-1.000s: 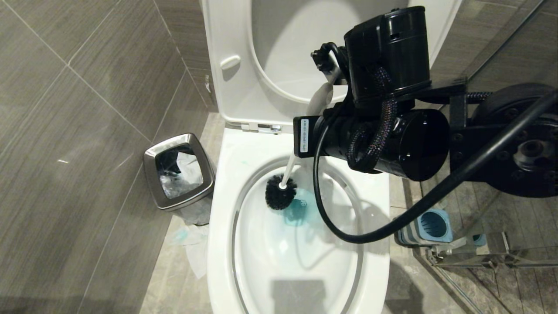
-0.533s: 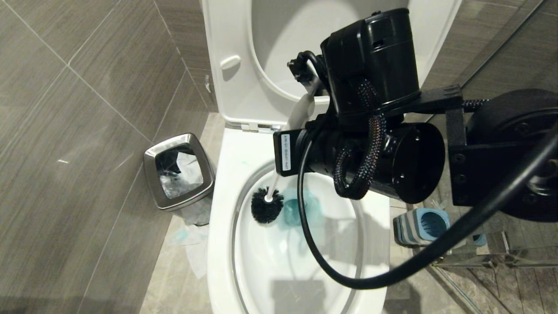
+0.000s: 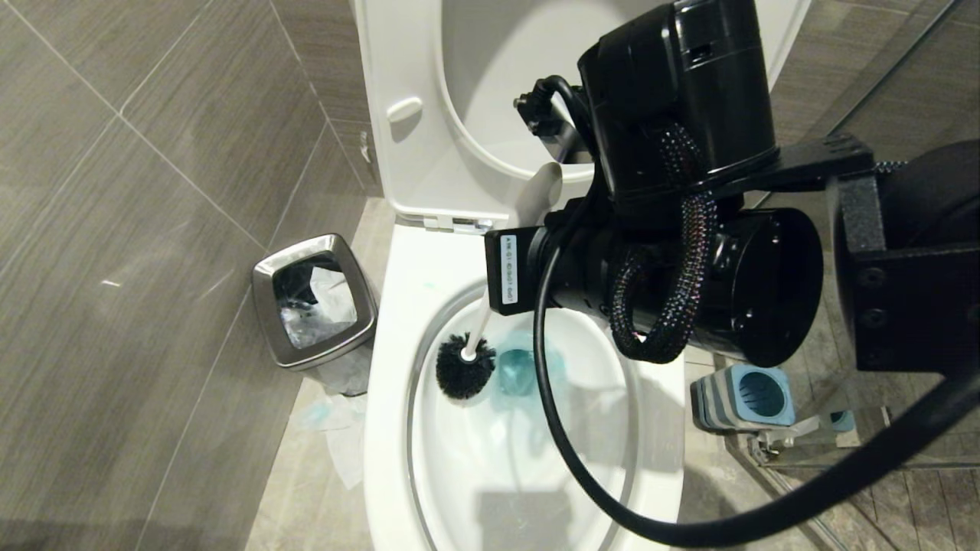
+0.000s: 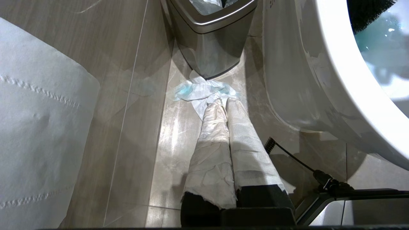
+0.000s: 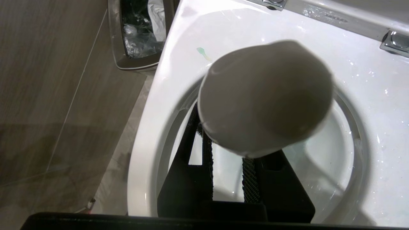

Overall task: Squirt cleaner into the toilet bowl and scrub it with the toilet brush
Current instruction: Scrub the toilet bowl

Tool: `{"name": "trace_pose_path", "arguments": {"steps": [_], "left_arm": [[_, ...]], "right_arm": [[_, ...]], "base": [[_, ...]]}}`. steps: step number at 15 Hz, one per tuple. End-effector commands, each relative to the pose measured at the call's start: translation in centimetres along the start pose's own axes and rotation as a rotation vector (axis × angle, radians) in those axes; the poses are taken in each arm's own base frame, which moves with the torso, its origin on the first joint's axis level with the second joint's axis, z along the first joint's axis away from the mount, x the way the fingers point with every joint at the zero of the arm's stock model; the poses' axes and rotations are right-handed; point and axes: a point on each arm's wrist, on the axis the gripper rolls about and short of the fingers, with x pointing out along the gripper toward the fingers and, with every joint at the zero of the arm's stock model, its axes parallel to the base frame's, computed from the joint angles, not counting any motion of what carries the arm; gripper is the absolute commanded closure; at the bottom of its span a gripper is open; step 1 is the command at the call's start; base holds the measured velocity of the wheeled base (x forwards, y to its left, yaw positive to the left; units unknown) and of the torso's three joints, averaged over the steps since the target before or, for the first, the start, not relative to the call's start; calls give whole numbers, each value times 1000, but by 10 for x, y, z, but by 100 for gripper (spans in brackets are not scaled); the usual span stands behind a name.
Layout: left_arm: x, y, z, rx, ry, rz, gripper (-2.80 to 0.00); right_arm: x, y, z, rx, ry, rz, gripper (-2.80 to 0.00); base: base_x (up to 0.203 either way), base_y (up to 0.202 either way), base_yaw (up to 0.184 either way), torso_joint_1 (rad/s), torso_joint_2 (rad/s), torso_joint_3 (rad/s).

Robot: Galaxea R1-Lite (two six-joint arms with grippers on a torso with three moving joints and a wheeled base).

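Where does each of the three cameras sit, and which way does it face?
Head view: high, facing down at the toilet bowl; the right arm shows.
Left wrist view: low, facing along the floor between bin and bowl; the shut left end effector shows.
Right wrist view: above the bowl, facing down the toilet brush; the right end effector grips it.
All share bin and bowl.
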Motion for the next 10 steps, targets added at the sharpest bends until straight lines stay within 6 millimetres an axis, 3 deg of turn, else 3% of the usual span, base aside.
{"name": "trace_pose_path", "arguments": {"steps": [1, 7, 10], "left_arm": [[0, 0, 0, 0, 0, 0, 0], [0, 0, 0, 0, 0, 1, 0], [0, 0, 0, 0, 0, 1, 0]], "right_arm": [[-5, -2, 3, 7, -11, 0, 0], [-4, -2, 2, 18, -8, -1, 0], [-2, -1, 0, 14, -1, -1, 0]], "base": [[0, 0, 0, 0, 0, 0], [0, 0, 0, 0, 0, 0], [0, 0, 0, 5, 4, 115]]}}
